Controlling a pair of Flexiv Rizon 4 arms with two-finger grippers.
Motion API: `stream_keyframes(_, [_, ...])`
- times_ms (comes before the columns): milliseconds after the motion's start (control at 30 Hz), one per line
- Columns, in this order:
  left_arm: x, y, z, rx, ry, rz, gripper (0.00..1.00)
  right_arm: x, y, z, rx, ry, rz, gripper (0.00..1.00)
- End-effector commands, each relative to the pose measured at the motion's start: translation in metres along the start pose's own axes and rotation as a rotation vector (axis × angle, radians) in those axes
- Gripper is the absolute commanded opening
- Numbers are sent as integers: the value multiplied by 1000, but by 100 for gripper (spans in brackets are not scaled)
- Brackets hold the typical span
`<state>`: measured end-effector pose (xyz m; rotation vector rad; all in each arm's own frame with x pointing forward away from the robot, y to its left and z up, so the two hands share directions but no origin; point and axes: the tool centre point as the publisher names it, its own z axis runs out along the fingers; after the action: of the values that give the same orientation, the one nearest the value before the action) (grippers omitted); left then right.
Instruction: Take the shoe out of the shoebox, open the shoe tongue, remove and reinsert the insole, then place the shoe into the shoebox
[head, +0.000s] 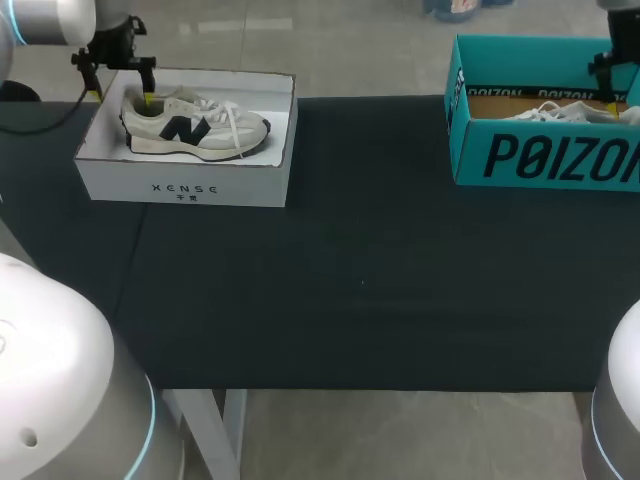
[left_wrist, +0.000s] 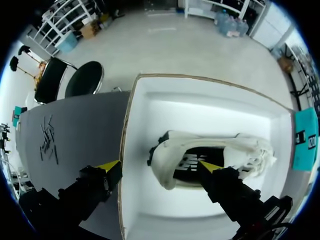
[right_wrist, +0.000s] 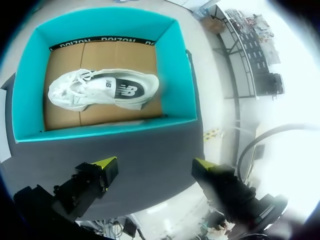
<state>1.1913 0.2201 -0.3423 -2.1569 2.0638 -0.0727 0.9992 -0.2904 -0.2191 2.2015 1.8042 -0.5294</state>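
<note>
A white shoebox stands at the table's far left. In it lies a cream sneaker with a dark logo, heel toward the left. My left gripper hangs open over the heel end. In the left wrist view one fingertip is above the sneaker's mouth and the other is outside the box wall. A teal shoebox at the far right holds a white sneaker on its cardboard floor. My right gripper is open above that box's outer side, with nothing between its fingers.
A dark cloth covers the table between the two boxes. The table's front edge runs along the near side, and my arms' white bases sit at both near corners.
</note>
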Motion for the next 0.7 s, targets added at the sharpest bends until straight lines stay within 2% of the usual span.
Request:
stream_keyframes(33, [4,-2,3,-13,3,9,100,2,3,-3,13,-1,13,100])
stream_keyframes(200, [10,-3,1,-26,4,7,100,2,1,-1,25,0,23,100])
stream_keyframes(400, [18,-12,14,-47,34,7,100,1,0,0,35,0,32,100])
stream_keyframes(700, [16,-21,31,-59,25,-7,99,-5,-3,2,41,-14,44,100])
